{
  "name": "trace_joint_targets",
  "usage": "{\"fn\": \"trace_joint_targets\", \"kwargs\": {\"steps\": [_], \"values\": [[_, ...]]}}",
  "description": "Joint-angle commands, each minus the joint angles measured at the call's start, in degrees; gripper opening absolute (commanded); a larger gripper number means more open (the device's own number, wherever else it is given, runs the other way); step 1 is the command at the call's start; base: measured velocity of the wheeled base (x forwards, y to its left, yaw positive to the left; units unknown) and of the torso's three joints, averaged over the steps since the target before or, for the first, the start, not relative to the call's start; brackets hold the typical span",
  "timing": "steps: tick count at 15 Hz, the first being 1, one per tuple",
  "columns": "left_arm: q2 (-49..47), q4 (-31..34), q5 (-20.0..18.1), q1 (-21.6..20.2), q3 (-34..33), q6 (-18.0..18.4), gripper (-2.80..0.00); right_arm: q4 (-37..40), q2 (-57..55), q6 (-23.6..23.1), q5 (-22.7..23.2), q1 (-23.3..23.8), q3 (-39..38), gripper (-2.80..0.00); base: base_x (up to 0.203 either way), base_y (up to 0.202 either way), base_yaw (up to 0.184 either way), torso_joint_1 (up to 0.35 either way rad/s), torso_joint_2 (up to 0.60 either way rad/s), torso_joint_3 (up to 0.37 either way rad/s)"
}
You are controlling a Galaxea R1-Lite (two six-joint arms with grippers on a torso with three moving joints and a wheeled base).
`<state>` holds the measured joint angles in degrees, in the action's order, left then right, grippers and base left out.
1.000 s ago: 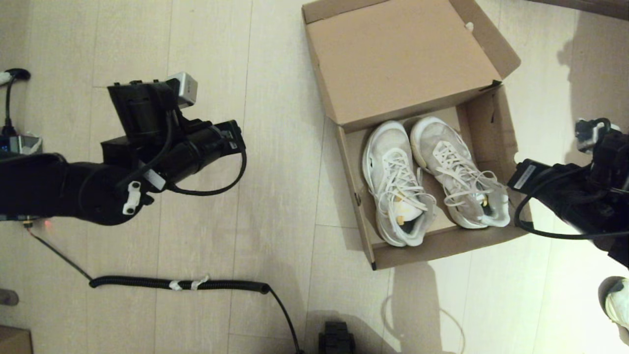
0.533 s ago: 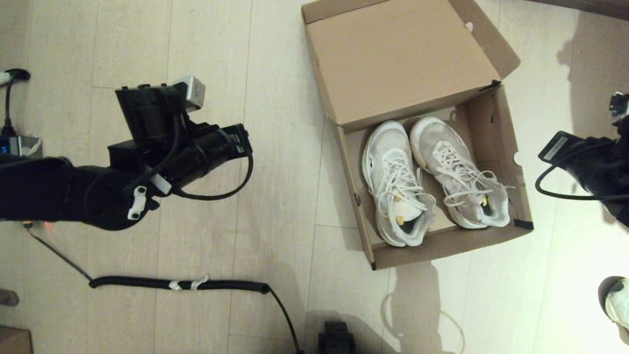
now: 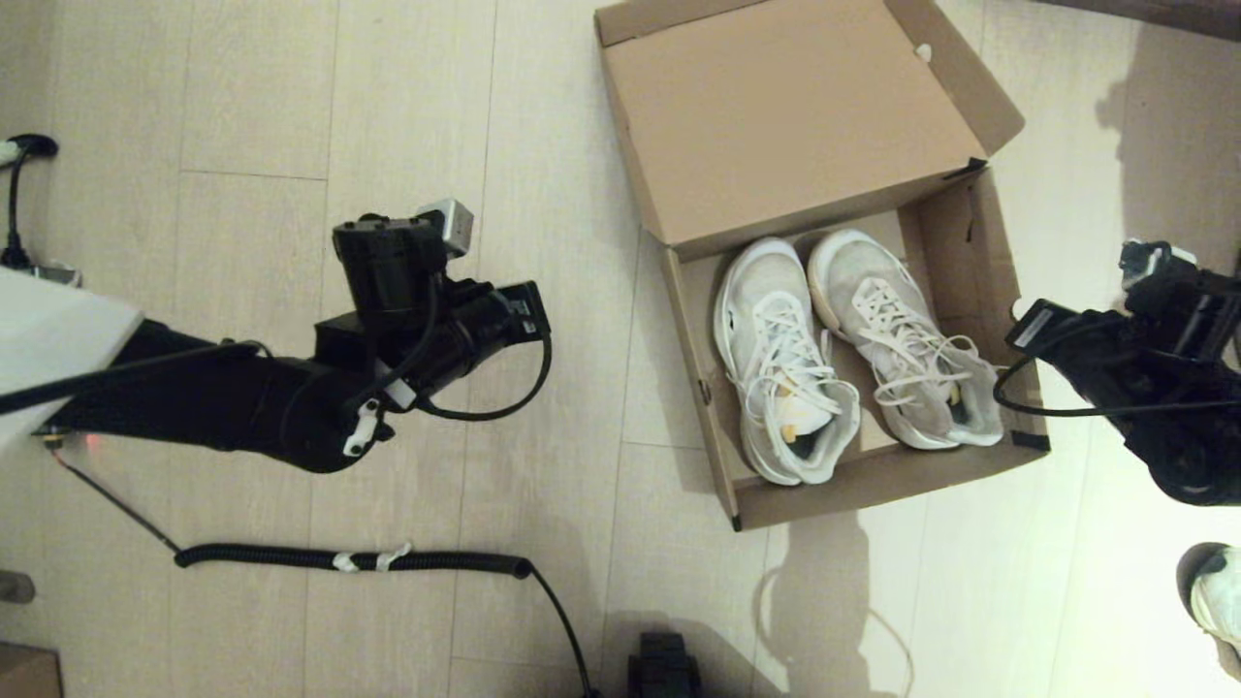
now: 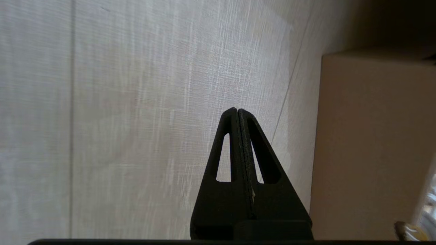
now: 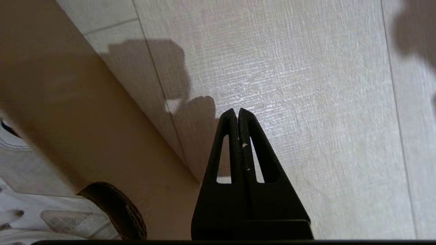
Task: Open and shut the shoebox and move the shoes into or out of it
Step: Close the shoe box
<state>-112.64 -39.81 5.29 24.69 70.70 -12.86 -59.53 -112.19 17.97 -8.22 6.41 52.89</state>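
Observation:
The brown shoebox (image 3: 706,417) stands open on the floor, its lid (image 3: 785,107) leaning back at the far side. Both white mesh shoes (image 3: 780,339) lie side by side inside, toes toward the lid, laces up. My left arm (image 3: 427,320) hangs over bare floor to the left of the box. Its gripper (image 4: 237,109) is shut and empty, with the box's side (image 4: 371,143) beside it. My right arm (image 3: 1134,368) hovers just outside the box's right wall (image 5: 85,129). The right gripper (image 5: 237,109) is shut, holds nothing and points at the floor.
A coiled black cable (image 3: 359,559) lies on the floor near me at the left. A lone whitish shoe (image 3: 1217,601) sits at the right edge. A dark object (image 3: 664,669) is at the bottom middle, and a brown box corner (image 3: 24,671) at the bottom left.
My left arm has moved right, closer to the box. My right arm swung away to the right and has come back beside the box's right wall. Shoes and lid are unchanged.

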Motion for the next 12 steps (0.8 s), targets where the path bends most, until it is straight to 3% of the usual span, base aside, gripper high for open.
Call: {"fn": "trace_joint_targets", "kwargs": {"steps": [1,3,9,12], "values": [[-4.40,-0.49,0.07,0.04,1.40,-0.06,-2.80,-1.66,-4.24,0.23,0.23,-2.19,-0.65,-2.80,0.000,0.000,0.000,0.000,0.00,0.000],[-5.26,-0.53,0.23,0.69,1.08,-0.10,-2.80,-1.76,-1.49,0.25,0.30,-4.24,-3.44,-2.80,0.000,0.000,0.000,0.000,0.00,0.000],[5.72,-0.58,2.65,-0.73,-12.85,-0.25,-2.80,-1.43,13.18,0.24,0.01,-12.53,-18.12,-2.80,0.000,0.000,0.000,0.000,0.00,0.000],[9.37,-0.45,1.31,-2.76,-16.14,0.03,-2.80,2.09,17.88,-0.01,0.09,-12.29,-20.16,-2.80,0.000,0.000,0.000,0.000,0.00,0.000]]}}
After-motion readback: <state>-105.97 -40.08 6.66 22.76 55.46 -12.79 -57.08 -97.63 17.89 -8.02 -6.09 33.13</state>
